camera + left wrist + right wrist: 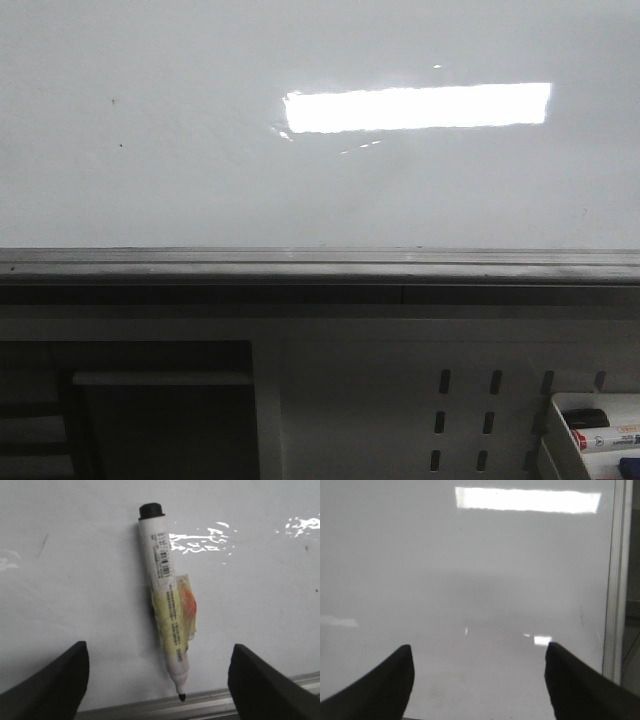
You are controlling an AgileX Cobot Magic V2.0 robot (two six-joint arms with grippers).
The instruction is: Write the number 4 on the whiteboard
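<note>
The whiteboard (200,150) fills the front view, glossy white-grey with a bright light reflection and a dark metal ledge (320,267) below. No number 4 shows on it. In the left wrist view a white marker (165,600) with yellow tape lies against the board (75,580), its black tip down on the ledge (210,700). My left gripper (159,677) is open, one finger on each side of the marker tip, apart from it. My right gripper (479,680) is open and empty over the bare board (470,570). Neither gripper shows in the front view.
A white perforated panel with slots (400,400) stands below the ledge. A white tray (560,440) with markers is at the lower right. A dark opening (150,420) is at the lower left. The board's metal side frame (615,580) shows in the right wrist view.
</note>
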